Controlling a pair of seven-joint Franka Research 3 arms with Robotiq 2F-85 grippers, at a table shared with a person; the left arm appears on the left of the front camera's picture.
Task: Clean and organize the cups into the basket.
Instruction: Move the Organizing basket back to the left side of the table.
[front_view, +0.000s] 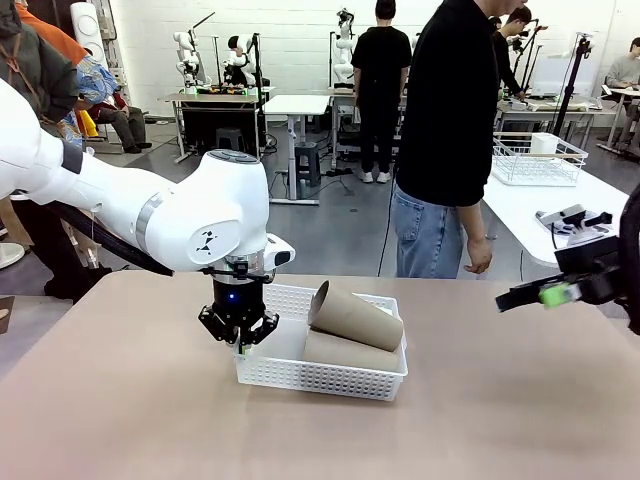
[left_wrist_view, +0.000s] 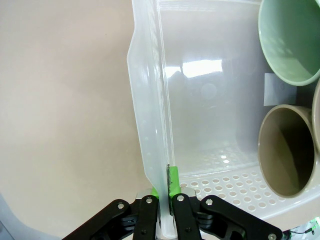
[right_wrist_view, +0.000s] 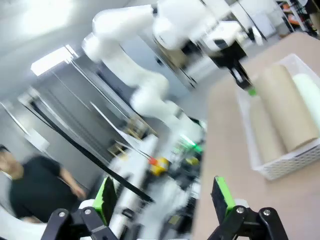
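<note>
The left claw (front_view: 240, 338) is pinching the left wall of the basket (front_view: 300, 376) at centre frame, its green pads (left_wrist_view: 173, 181) clamped on the thin white plastic. Two tan cups (front_view: 352, 316) and a mint cup (left_wrist_view: 290, 40) are lying inside the basket, filling its right side. The right claw (front_view: 556, 293) is hanging at right of frame, jaws spread wide and holding nothing. The beige table (front_view: 120, 420) is stretching bare along the lower frame. A person (front_view: 450, 140) is standing beyond the far edge.
</note>
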